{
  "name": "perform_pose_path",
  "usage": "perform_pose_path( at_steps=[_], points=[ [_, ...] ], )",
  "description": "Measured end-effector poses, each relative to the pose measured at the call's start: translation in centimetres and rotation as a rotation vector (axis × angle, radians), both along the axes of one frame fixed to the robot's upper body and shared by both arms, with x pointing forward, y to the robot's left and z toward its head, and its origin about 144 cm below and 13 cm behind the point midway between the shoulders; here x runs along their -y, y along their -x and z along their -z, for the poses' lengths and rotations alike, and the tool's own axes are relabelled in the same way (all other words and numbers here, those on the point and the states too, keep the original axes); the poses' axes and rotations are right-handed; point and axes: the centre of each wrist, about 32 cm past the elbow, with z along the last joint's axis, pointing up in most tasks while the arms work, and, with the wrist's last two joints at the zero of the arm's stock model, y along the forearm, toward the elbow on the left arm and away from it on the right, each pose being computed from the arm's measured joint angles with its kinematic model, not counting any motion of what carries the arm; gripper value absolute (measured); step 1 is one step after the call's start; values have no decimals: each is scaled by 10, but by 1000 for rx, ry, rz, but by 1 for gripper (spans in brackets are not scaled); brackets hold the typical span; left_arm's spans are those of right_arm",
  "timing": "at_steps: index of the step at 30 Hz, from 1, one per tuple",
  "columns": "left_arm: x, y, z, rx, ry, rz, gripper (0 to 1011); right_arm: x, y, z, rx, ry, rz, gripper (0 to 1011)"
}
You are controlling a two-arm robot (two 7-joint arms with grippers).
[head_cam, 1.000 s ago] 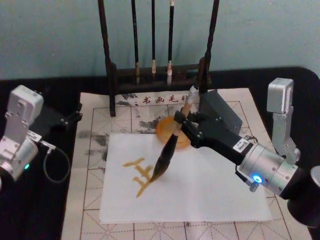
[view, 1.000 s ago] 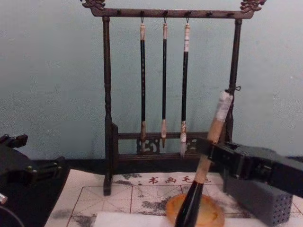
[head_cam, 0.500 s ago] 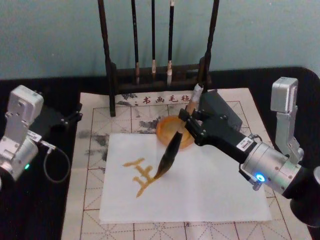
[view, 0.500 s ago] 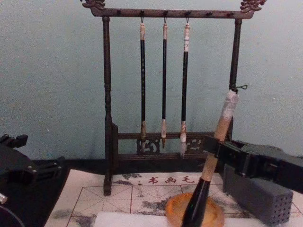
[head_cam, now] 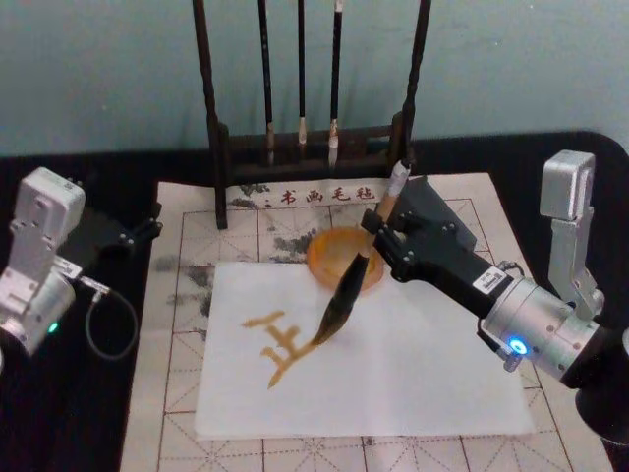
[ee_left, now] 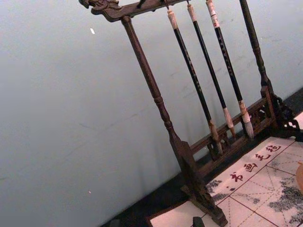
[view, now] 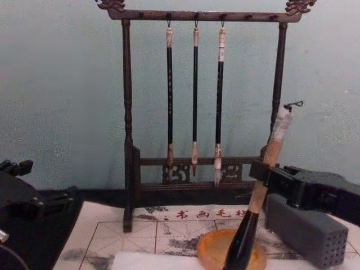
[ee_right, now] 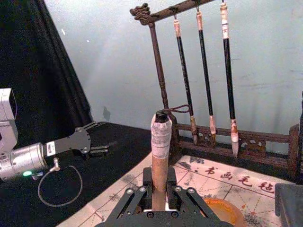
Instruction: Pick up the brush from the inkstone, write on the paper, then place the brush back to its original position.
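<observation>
On the white paper sheet [head_cam: 413,374], spread over a gridded felt mat [head_cam: 177,393] on the black worktop [head_cam: 98,433], the dark bristle tip of the thick tan-and-black calligraphy brush [head_cam: 352,280] is set just beside the amber written strokes [head_cam: 275,344]. Contact with the sheet appears likely but cannot be confirmed. The brush is gripped on its tan shaft, below the white-wrapped end, by the closed right tool [head_cam: 378,228].

Its long axis is tilted. The wrapped end leans back toward the dark wooden rack [head_cam: 216,147] of three thin hanging brushes, and the tip points forward and toward the robot's left. The round orange-amber inkstone [head_cam: 314,261] lies directly under the shaft, between tip and tool, touching the far edge of the paper. For the return, only a short draw back along this axis is judged necessary, and the right arm is far the nearer. Nothing solid is seen in the inkstone; liquid cannot be made out.

A grey rectangular block [view: 304,230] stands just right of the dish. The left tool [head_cam: 142,231] is parked at the mat's left edge, its jaws apart and empty.
</observation>
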Motion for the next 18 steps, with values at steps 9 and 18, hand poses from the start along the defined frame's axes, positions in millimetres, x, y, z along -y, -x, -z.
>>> perform_pose_path(
  at_steps=[9, 18],
  points=[
    [0, 0, 0, 0, 0, 0, 1001, 2, 1, 0, 6, 6, 11, 198],
    [0, 0, 0, 0, 0, 0, 1001, 3, 2, -3, 18, 2, 13, 198]
  ],
)
